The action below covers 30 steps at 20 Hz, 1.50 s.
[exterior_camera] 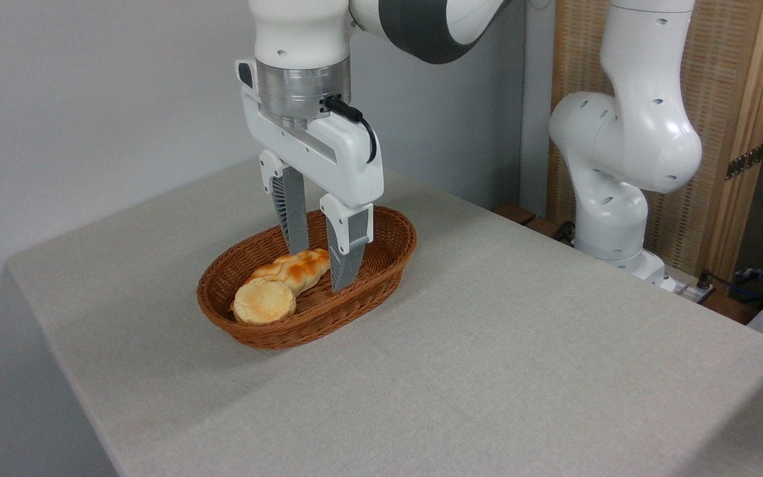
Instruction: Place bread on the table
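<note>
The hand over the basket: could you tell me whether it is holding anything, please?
Nothing is held: the hand is open, its fingers higher up than the long loaf.

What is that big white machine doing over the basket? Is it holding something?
That is a white robot arm, bolted beside the table. One camera, standing off to the side and looking down a little, took this picture. At the arm's end is its tool, two grey fingers that can pinch things like tongs. Right now the fingers are spread open and hold nothing.

They hang above an oval brown wicker basket, which sits on a large table covered in light grey-beige cloth. Two breads lie in the basket: a small round pale-golden bun at the near end, and a longer braided golden-brown loaf behind it. The open fingers are higher up than the loaf. The bun is not on the cloth yet.
</note>
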Tool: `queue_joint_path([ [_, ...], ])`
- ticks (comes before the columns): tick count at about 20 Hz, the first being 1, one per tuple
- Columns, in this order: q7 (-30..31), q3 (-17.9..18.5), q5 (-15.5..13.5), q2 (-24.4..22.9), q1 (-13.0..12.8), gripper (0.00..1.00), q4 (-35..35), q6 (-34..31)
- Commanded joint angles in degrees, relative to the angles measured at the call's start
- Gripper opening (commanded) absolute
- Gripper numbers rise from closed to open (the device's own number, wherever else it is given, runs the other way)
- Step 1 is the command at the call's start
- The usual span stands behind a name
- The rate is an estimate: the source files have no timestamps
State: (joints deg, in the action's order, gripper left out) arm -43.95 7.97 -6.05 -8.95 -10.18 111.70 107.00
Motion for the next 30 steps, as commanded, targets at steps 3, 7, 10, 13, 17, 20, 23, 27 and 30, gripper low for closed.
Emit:
queue_joint_path([
  [3,-0.3,0.6,-0.3,0.3,-0.5,1.0,-1.0,-0.7],
  [7,-0.3,0.6,-0.3,0.3,-0.5,1.0,-1.0,-0.7],
  [10,-0.3,0.6,-0.3,0.3,-0.5,1.0,-1.0,-0.7],
  [13,-0.3,0.6,-0.3,0.3,-0.5,1.0,-1.0,-0.7],
  [17,-0.3,0.5,-0.3,0.3,-0.5,1.0,-1.0,-0.6],
  [20,-0.1,0.5,-0.2,0.4,-0.8,1.0,-1.0,-0.7],
  [23,-0.1,0.2,-0.3,0.4,-1.0,1.0,-0.8,-0.7],
  [27,0.4,-0.1,-0.7,0.5,-2.1,1.0,-0.4,-0.4],
  [30,2.0,-0.1,-0.8,1.9,-4.9,1.0,-0.2,2.1],
])
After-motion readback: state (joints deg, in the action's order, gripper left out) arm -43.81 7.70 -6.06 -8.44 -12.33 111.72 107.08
